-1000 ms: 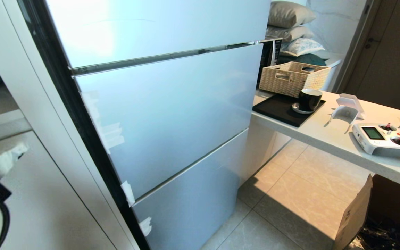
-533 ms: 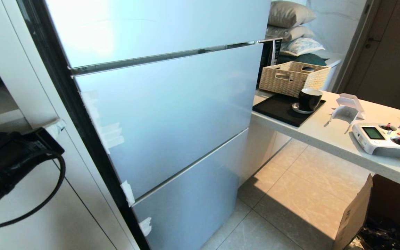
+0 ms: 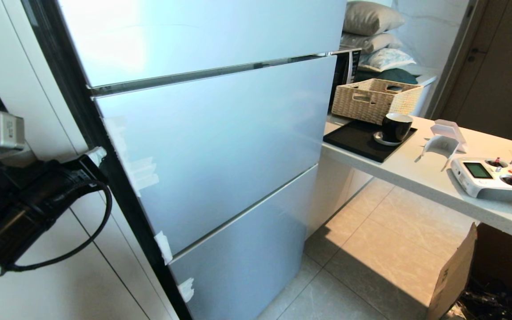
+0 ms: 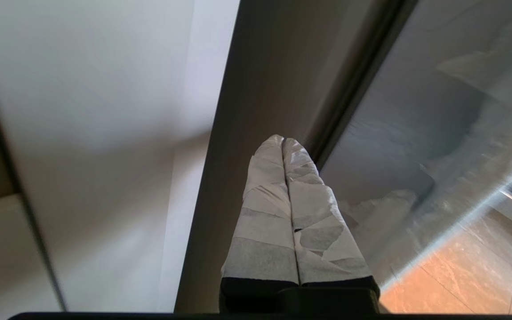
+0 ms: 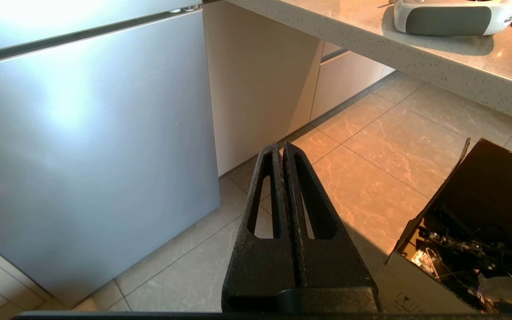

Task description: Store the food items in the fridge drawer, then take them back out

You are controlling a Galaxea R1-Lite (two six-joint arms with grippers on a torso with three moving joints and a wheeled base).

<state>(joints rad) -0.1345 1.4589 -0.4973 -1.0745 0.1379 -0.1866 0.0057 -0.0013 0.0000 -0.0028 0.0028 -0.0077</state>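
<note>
Since a second ago: left gripper (image 3: 97,155) up and in from the lower left corner of the head view, now level with the middle fridge door (image 3: 220,146), tape-wrapped tip at the dark left edge of the fridge (image 3: 82,129). Cable loop (image 3: 82,240) hanging below the arm, more of it showing than before. Fridge, counter (image 3: 420,171) and floor (image 3: 371,253) unchanged in place; camera unmoved.

Left gripper (image 4: 284,141) jaws pressed together, nothing between them, wrapped in white tape. Right gripper (image 5: 282,147) jaws also closed and empty, black, pointing about level above the tiled floor beside the lowest fridge door (image 5: 87,146).

Seen only from the left wrist: closed tips just beside the dark strip between the white cabinet (image 4: 96,111) and the silver-blue door (image 4: 416,115); contact not clear. Seen only from the right wrist: right arm low, near a cardboard box (image 5: 474,222). Right arm outside the head view.

Seen from the head: wicker basket (image 3: 374,98), black cup (image 3: 396,126) on a black tray (image 3: 362,140), white remote controller (image 3: 491,178), all on the counter right of the fridge.

All fridge doors shut; drawer and red fruit in no view.
</note>
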